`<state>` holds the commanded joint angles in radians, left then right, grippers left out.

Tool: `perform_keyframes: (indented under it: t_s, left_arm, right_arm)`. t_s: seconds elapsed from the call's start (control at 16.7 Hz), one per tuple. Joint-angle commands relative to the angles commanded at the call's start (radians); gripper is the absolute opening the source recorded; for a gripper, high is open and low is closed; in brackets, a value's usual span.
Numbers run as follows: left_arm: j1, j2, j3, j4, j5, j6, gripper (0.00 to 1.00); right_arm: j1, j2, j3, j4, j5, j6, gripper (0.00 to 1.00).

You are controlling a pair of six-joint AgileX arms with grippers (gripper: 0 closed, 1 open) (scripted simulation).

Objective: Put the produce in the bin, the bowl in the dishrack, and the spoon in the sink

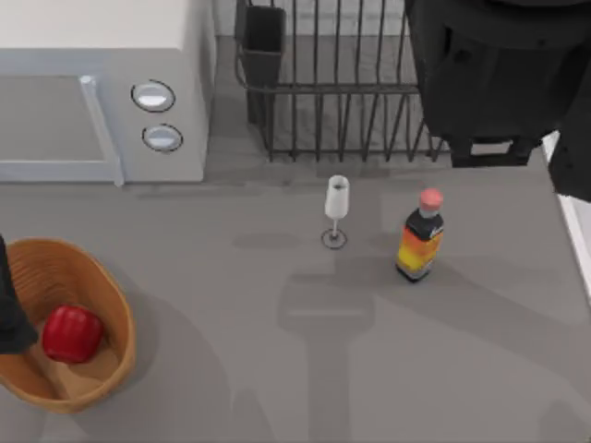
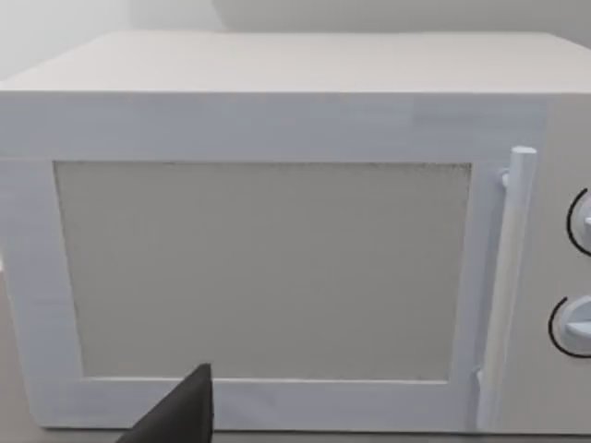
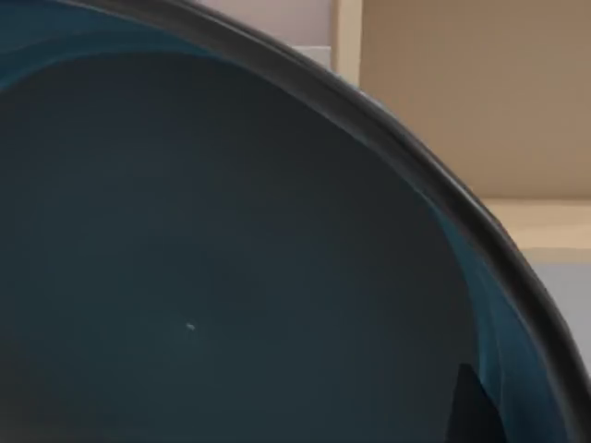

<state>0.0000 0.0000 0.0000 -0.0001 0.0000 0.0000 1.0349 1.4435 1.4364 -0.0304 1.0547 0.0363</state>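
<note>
The red produce (image 1: 71,333) lies inside the orange wicker bin (image 1: 109,297) at the front left. My left gripper (image 1: 13,318) sits at the bin's left edge, open and holding nothing; one dark fingertip (image 2: 189,406) shows in the left wrist view. The right arm (image 1: 499,74) hangs over the right end of the black dishrack (image 1: 337,101). In the right wrist view the teal inside of the bowl (image 3: 203,277) is very close, and the right gripper is shut on its rim, with one fingertip (image 3: 473,411) showing. A strip of the sink's pale rim (image 1: 574,221) shows at the right edge. The spoon is out of view.
A white microwave (image 1: 102,92) stands at the back left, its door (image 2: 268,268) facing the left wrist camera. A wine glass (image 1: 336,209) and an orange-labelled bottle (image 1: 420,236) stand on the grey table in front of the dishrack. A black cup (image 1: 263,41) sits at the rack's left corner.
</note>
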Motion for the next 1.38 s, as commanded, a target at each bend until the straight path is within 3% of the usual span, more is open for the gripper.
perform_keyframes:
  t_s: [0.48, 1.08, 1.38]
  left_arm:
    - [0.0, 0.0, 0.0, 0.0, 0.0, 0.0, 1.0]
    - [0.0, 0.0, 0.0, 0.0, 0.0, 0.0, 1.0]
    - [0.0, 0.0, 0.0, 0.0, 0.0, 0.0, 1.0]
  right_arm:
    - [-0.018, 0.038, -0.005, 0.042, -0.02, -0.005, 0.0]
    - [-0.322, 0.507, -0.078, 0.621, -0.317, -0.017, 0.0]
    - [-0.403, 0.601, -0.103, 0.731, -0.39, -0.018, 0.0]
